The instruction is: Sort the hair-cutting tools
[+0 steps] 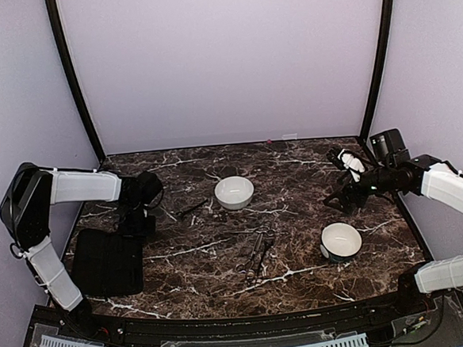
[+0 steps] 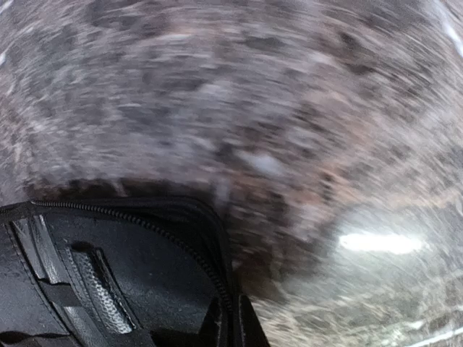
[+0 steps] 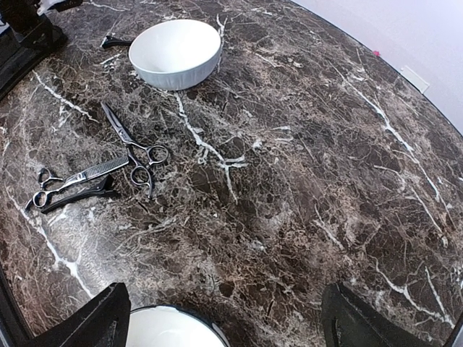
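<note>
The right gripper (image 3: 221,300), jaws spread wide and holding nothing, hangs over the right side of a dark, white-veined marble table (image 1: 295,177). The hair-cutting tools lie well apart from it, toward the middle of the table. A pair of silver scissors (image 3: 134,148) lies flat, blades pointing left and ring handles toward the near white bowl (image 1: 341,240). Just beside them, toothed silver shears (image 3: 76,177) lie on a crossing slant, rings away from the right arm. A slim black clip (image 3: 76,197) lies alongside the shears, touching or nearly so. A slim black stick (image 1: 190,210) lies alone on a diagonal left of the far bowl, between it and the left gripper (image 1: 137,221). That gripper's fingers are pressed together at the far right corner of a flat black case (image 1: 103,262) with a zipper edge. Its blurred wrist view does not show whether they pinch the case. Plain pale walls (image 1: 224,63) and two dark curved posts (image 1: 74,81) close in the table.
</note>
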Robot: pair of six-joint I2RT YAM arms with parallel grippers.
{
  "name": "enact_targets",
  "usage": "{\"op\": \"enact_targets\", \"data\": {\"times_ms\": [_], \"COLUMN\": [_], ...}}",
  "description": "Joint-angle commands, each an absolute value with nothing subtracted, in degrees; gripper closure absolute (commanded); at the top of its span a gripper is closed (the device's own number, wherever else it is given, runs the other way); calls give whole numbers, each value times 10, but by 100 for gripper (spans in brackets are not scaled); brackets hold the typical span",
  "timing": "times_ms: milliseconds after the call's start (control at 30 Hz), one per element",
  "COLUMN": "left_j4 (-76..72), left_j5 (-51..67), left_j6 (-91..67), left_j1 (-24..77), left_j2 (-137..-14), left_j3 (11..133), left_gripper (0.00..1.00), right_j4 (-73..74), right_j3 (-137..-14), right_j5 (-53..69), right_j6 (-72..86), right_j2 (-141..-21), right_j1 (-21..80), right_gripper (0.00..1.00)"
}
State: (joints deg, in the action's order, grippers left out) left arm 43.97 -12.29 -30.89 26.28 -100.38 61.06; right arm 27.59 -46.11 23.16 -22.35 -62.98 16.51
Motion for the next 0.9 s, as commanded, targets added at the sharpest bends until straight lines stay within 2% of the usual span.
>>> {"op": "enact_targets", "data": {"times_ms": [0, 300, 667, 867], "left_j4": [416, 390, 413, 381], "left_j5": [-68, 47, 35, -3], "left_j6": [-264, -147, 8, 67], "left_j1": [339, 571, 690, 701], "left_j2": [-958, -950, -1006, -1009], "left_j3": [614, 612, 622, 624], "left_gripper": [100, 100, 100, 100], "right_j4": [297, 320, 353, 376], "right_j3": [-494, -531, -556, -561], "right_j5": [235, 247, 282, 283], "right_j6": [-243, -255, -293, -326], "right_j2": [-640, -692, -719, -731], "right_j1": [169, 171, 186, 203], "right_gripper": [8, 11, 18, 21]}}
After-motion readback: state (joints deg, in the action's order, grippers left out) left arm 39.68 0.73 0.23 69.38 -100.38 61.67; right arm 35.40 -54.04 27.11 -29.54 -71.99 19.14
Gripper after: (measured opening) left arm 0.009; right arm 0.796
